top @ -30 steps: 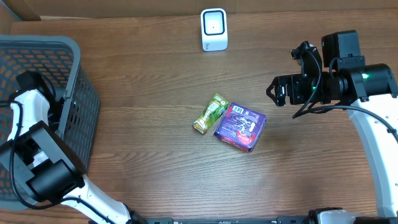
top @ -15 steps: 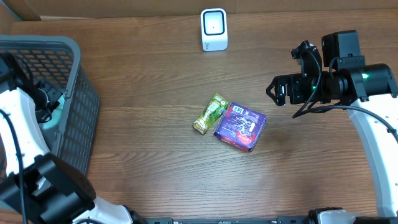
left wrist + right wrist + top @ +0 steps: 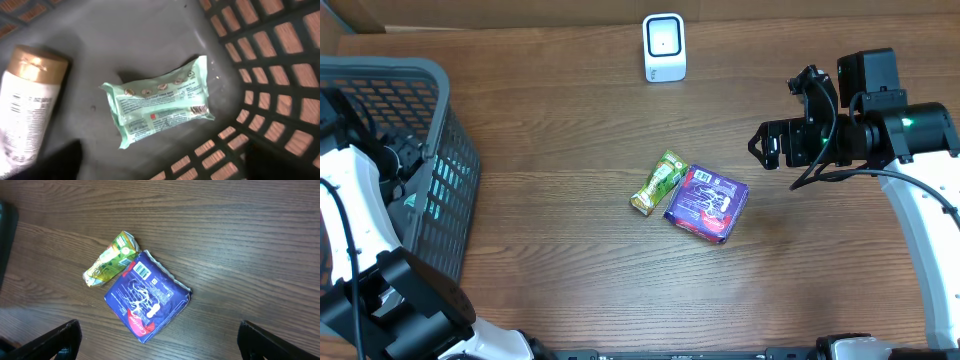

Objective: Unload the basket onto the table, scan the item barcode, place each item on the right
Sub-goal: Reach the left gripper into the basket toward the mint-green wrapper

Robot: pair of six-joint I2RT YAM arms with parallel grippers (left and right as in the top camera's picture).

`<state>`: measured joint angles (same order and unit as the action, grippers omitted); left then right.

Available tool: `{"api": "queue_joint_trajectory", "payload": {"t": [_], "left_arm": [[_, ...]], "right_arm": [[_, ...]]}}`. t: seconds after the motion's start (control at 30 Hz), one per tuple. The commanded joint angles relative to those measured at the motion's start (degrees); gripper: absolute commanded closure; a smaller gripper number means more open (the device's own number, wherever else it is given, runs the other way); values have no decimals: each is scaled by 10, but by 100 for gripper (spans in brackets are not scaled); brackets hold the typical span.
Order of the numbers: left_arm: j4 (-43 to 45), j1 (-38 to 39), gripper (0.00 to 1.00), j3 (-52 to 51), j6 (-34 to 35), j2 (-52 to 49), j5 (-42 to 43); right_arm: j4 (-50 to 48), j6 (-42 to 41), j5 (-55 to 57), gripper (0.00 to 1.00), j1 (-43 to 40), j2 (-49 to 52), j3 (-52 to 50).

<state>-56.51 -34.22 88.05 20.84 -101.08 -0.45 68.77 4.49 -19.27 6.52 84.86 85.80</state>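
**Risk: a covered barcode, or two packets lifted as one**

The fingers of the right gripper stand wide apart and hold nothing. They hang over the table toward its right edge. The left gripper is wide as well, down inside the basket at the left edge. A pale green packet lies free on the basket floor under it, beside a bottle with a gold cap.

The likely next thing to scan is the pale green packet in the basket. The purple packet lies flat near the middle of the table, a little toward the right edge. It is thin and glossy, so fingers coming from above could slide off it or only press it down.

Its barcode faces up, close to one corner. A grip on that corner would hide the code from the scanner, which stands at the middle of the far edge. The packet must also be turned so the code faces the scanner, and the shiny wrap may give glare.

A small green packet lies at that same corner. The two seem to touch, though I cannot be sure, so a careless grip there could take both.

The left arm could catch the basket wall when it rises.
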Motion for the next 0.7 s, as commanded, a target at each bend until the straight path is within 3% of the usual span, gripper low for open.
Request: {"api": "queue_joint_trajectory", "payload": {"t": [0.0, 0.27, 0.47, 0.57, 0.63, 0.67], "left_arm": [[30, 1, 0, -37, -4, -8, -2], [158, 1, 1, -110, -145, -60, 3], [173, 1, 0, -111, -223, -122, 3], [170, 1, 0, -111, -226, -145, 3], [164, 1, 12, -111, -226, -154, 2], [161, 1, 27, -111, -226, -155, 3]], "right_arm": [[-3, -2, -3, 0, 4, 0, 0], [-1, -2, -3, 0, 4, 0, 0], [-1, -2, -3, 0, 4, 0, 0], [-1, -2, -3, 0, 4, 0, 0], [-1, -2, -3, 0, 4, 0, 0], [-1, -2, -3, 0, 4, 0, 0]]}}
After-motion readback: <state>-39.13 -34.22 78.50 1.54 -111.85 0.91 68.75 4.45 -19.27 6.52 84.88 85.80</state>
